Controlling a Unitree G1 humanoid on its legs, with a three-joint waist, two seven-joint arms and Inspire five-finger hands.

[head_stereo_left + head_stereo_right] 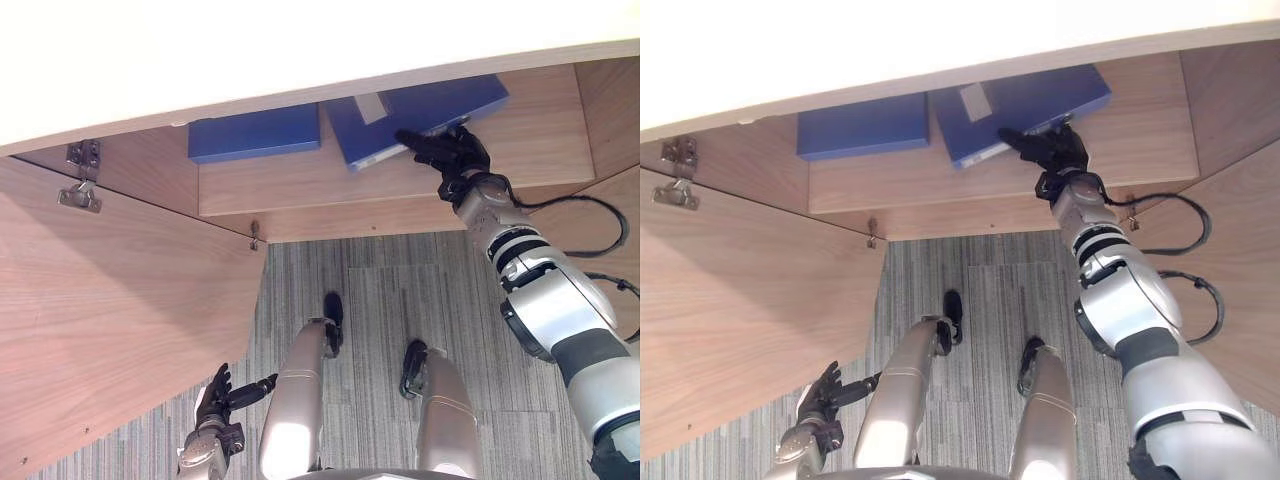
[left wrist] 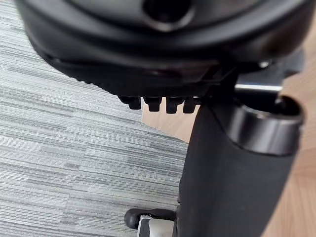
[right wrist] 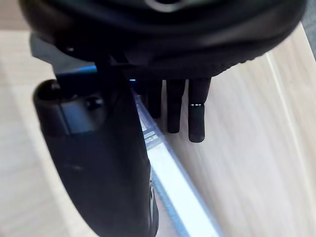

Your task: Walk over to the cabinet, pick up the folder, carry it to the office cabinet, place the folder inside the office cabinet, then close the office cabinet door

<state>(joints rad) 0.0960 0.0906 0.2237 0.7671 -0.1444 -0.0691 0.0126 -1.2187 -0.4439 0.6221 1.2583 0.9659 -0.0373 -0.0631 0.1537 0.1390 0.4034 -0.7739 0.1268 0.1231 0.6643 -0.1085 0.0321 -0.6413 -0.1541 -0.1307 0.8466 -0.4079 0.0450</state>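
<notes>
A blue folder (image 1: 430,110) lies flat on the wooden shelf (image 1: 540,140) inside the open office cabinet, its near corner turned toward me. My right hand (image 1: 445,152) reaches onto the middle of the folder's near long edge. In the right wrist view its fingers (image 3: 196,116) run straight along the shelf wood, and the folder's pale edge (image 3: 173,182) passes between them and the thumb. Low at my left side, my left hand (image 1: 213,400) hangs relaxed above the carpet, holding nothing.
A second blue folder (image 1: 255,132) lies on the same shelf to the left. The cabinet's left door (image 1: 110,320) stands swung wide open, with metal hinges (image 1: 80,175). The pale cabinet top (image 1: 250,50) overhangs the shelf. Another wooden panel (image 1: 1240,260) stands at the right. Grey carpet (image 1: 380,290) lies below.
</notes>
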